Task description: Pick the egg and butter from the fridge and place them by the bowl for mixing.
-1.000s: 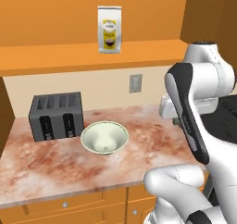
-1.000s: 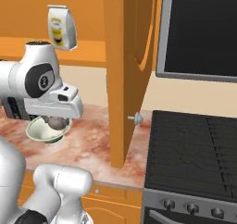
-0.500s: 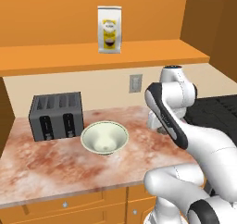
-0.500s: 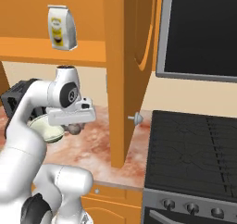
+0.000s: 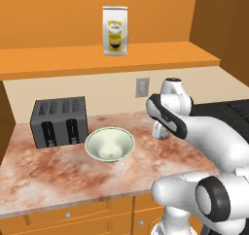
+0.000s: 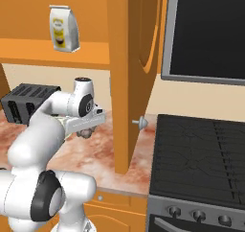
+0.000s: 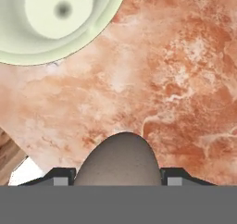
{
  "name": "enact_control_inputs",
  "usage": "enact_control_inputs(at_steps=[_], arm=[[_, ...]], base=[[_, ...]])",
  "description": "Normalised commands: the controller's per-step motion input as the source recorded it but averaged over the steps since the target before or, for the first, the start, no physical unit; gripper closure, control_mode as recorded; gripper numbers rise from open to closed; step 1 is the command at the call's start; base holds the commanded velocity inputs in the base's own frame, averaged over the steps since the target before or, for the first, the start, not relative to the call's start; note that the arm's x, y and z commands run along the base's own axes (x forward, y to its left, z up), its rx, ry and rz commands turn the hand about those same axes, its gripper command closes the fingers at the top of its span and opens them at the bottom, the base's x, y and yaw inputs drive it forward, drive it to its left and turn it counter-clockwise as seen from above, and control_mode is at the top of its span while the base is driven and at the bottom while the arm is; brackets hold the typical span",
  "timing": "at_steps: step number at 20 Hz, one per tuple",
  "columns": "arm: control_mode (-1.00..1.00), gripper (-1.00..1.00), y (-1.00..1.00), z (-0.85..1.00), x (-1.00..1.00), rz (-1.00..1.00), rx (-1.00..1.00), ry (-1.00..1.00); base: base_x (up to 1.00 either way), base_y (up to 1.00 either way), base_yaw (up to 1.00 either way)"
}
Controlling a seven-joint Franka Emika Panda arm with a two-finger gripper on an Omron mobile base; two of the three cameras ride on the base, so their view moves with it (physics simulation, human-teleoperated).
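My gripper [image 7: 118, 176] is shut on the egg [image 7: 119, 157], a rounded brown-grey lump that bulges between the two dark fingertips [image 7: 60, 177]. The hand [image 5: 160, 131] hangs low over the marbled counter [image 7: 176, 79], a short way right of the pale cream-green bowl [image 5: 110, 144]. In the right base view the egg [image 6: 85, 133] peeks out under the gripper [image 6: 86, 132]. The bowl [image 7: 55, 19] is empty and lies at the top left of the hand view. The butter and the fridge are out of view.
A dark toaster [image 5: 58, 120] stands left of the bowl, against the wall. A yellow-labelled bag [image 5: 115, 31] sits on the orange shelf above. A tall orange cupboard panel [image 6: 131, 73] and a black stove [image 6: 201, 149] border the counter's right end.
The arm has swung forward and down from close to the cameras. The hand with the egg is now low over the counter, right of the bowl.
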Motion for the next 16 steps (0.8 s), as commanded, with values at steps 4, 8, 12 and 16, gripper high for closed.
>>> enact_control_inputs(at_steps=[4, 8, 12, 16], arm=[[-1.00, 1.00, 0.24, -0.30, 0.70, 0.20, 0.02, 0.00], [-1.00, 1.00, 0.36, -0.51, 0.56, 0.11, 0.00, 0.00], [-1.00, 1.00, 0.08, -0.47, 0.54, 0.08, 0.00, 0.00], [-1.00, 1.00, 0.01, -0.40, 0.47, 0.04, 0.00, 0.00]], base=[[0.00, 0.00, 0.00], [0.00, 0.00, 0.00], [0.00, 0.00, 0.00], [0.00, 0.00, 0.00]])
